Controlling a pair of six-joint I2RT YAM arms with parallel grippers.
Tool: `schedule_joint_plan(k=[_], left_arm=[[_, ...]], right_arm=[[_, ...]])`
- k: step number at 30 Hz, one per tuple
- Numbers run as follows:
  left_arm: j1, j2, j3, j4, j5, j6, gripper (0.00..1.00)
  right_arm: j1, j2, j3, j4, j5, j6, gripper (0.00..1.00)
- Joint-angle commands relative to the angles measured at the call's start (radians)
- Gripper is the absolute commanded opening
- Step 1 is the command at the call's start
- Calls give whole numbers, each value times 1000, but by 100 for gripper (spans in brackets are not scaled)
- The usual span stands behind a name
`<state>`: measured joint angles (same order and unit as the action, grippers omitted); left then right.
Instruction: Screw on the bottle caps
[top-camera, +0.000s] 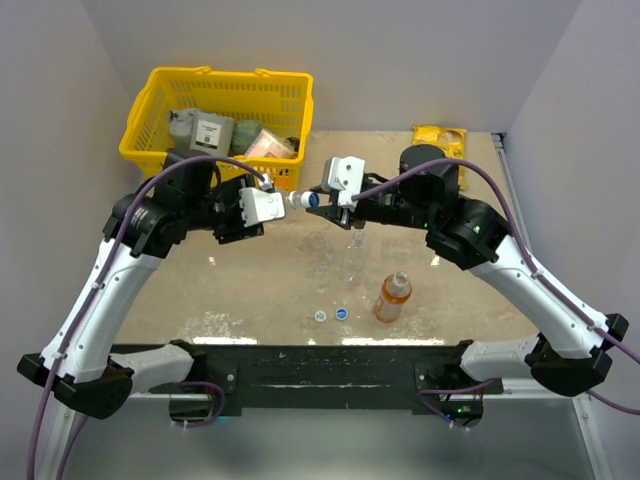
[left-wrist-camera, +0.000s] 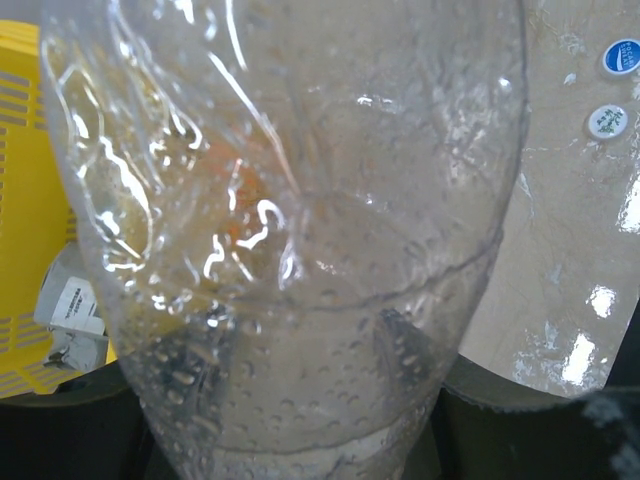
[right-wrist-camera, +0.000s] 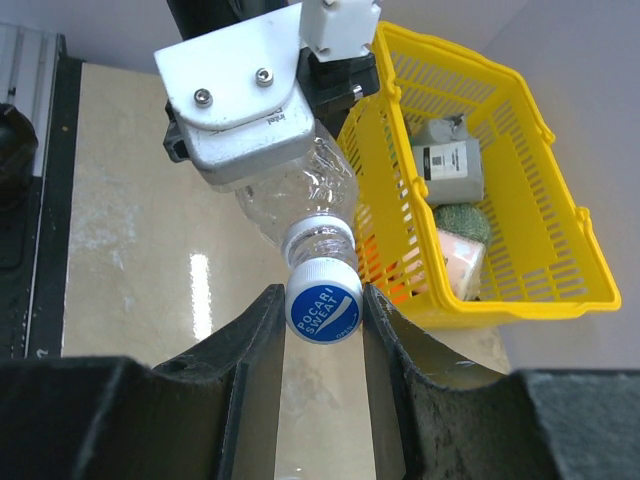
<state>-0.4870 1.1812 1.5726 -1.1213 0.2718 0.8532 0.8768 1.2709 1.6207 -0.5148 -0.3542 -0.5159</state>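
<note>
Gripping bottle (left-wrist-camera: 300, 250) at a slant, left fingers (left-wrist-camera: 500, 420) point its neck at right fingers (right-wrist-camera: 250, 370) clamping cap (right-wrist-camera: 324, 312).

the clear bottle (left-wrist-camera: 300, 250) overfills the left wrist view, cut off top and bottom, blurring what lies behind; print on the whitish cap (left-wrist-camera: 606, 122) is unreadable

Left arm (top-camera: 95, 300): climbs from its base at the lower left of the top view, elbow bent, forearm turned towards frame centre.
Left gripper (top-camera: 281, 203): slanted down, pointing right; clamped round a clear bottle (left-wrist-camera: 300, 250) that sits between its dark fingers (left-wrist-camera: 520, 430).
Right arm (top-camera: 545, 295): climbs from the lower right, elbow bent, forearm reaching left.
Right gripper (top-camera: 318, 200): level, pointing left, facing the left gripper just above centre; its fingers (right-wrist-camera: 250, 380) press both sides of a blue cap (right-wrist-camera: 323, 313).
Tips: near each other, apart.
</note>
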Motion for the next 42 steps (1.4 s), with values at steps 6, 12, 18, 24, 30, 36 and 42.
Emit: schedule_joint_plan(k=[6,12,18,24,30,36,42], left_arm=[[-2,-101,-85,109,49,-31,0],[-1,-123,-118,143,72,-71,0],[10,-149,-140,182,61,-111,0],[13,-183,-174,226,49,-117,0],[14,-232,-221,244,40,-91,0],[14,-239,-250,248,43,-75,0],[14,-242,-258,259,41,-72,0]], right_arm=[[-2,5,11,94,-60,131,0],[-6,-7,-39,179,-112,256,0],[-7,-24,-88,242,-196,393,0],[-10,-45,-146,265,-177,390,0],[-51,-53,-142,269,-169,389,0],[-67,-28,-107,276,-186,392,0],[-67,-8,-76,268,-242,392,0]])
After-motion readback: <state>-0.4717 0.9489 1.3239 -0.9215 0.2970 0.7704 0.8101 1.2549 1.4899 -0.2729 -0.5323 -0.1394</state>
